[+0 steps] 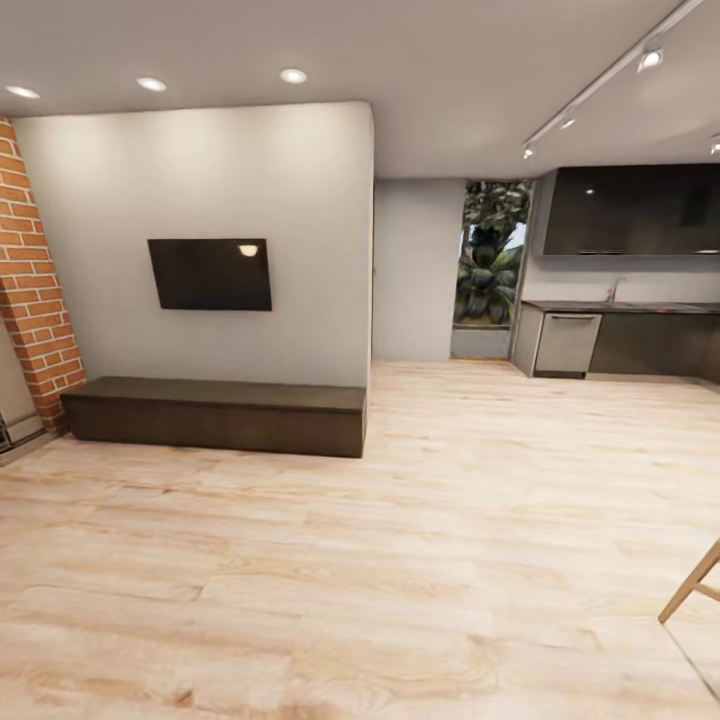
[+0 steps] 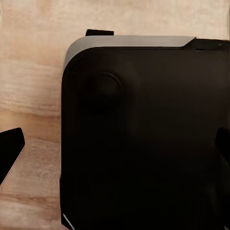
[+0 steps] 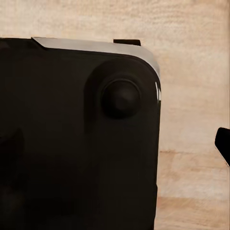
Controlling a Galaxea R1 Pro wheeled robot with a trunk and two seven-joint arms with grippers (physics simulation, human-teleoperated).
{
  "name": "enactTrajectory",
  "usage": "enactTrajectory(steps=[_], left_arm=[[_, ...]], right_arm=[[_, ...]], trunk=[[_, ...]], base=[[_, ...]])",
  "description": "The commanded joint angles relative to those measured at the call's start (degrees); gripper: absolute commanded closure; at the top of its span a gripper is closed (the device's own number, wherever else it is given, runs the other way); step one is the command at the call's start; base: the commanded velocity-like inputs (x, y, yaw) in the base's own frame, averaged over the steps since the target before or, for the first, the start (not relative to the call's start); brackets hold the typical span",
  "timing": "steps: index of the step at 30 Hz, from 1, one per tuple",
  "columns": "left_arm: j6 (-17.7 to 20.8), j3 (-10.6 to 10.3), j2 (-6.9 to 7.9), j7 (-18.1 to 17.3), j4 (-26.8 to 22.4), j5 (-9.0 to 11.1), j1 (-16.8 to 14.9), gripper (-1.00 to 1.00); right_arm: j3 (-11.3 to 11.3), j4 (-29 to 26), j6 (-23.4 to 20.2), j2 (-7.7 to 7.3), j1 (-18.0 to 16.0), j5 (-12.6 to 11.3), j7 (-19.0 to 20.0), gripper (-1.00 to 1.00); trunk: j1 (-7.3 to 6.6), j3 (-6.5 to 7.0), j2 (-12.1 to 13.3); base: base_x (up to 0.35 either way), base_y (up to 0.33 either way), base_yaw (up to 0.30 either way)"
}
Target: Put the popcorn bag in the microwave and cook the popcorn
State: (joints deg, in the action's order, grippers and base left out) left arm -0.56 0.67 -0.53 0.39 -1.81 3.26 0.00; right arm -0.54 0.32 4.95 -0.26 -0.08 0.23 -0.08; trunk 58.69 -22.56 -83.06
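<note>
Countertop [image 1: 620, 306] is what you can make out of the task's things: a dark slab at the far right of the room, running along the kitchen wall, with a tap [image 1: 612, 290] standing on it. Whether the popcorn bag or the microwave sits there cannot be told at this range.

Start at the far left, where you have a red brick column [image 1: 30, 290]. Right of it is a pale wall carrying a dark wall screen [image 1: 210, 274], and below that a long low dark bench [image 1: 215, 413] rests on the floor against the wall. Further right, a tall window [image 1: 490, 262] shows green leaves. Just right of the window is a steel-fronted appliance [image 1: 566, 345] set under the countertop, with dark upper cabinets [image 1: 632, 210] above. At the near right edge, a slanted wooden leg [image 1: 692, 582] pokes in. Light wooden floor [image 1: 400, 560] spreads between you and all of this.

Your left wrist view looks down on the robot's black base [image 2: 143, 139] over the floorboards, with one dark fingertip of the left gripper [image 2: 9, 152] at the edge and another at the opposite edge; its fingers stand wide apart, holding nothing. Your right wrist view shows the base's other rounded corner [image 3: 81, 139] and a single fingertip of the right gripper [image 3: 223, 143] at the edge; you cannot tell whether those fingers are spread or closed.
</note>
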Motion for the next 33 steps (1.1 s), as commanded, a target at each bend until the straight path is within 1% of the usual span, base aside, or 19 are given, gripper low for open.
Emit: enactTrajectory(steps=[1,19,33], left_arm=[[-0.06,0.03,0.0,0.01,-0.03,0.34,0.0,-1.0],[-0.06,0.03,-0.03,0.04,-0.03,0.34,0.0,-1.0],[-0.06,0.03,-0.05,0.02,-0.03,0.34,0.0,-1.0]], right_arm=[[-0.04,0.04,0.23,0.0,-0.01,0.03,-0.01,-1.0],[0.08,0.04,0.57,0.02,-0.01,-0.06,-0.01,-1.0],[0.11,0.04,0.58,0.09,-0.01,-0.06,-0.01,-1.0]], trunk=[[0.04,-0.04,-0.02],[0.04,-0.04,-0.02],[0.04,-0.04,-0.02]], base=[[0.323,0.0,0.0],[0.323,0.0,-0.007],[0.323,0.0,-0.234]])
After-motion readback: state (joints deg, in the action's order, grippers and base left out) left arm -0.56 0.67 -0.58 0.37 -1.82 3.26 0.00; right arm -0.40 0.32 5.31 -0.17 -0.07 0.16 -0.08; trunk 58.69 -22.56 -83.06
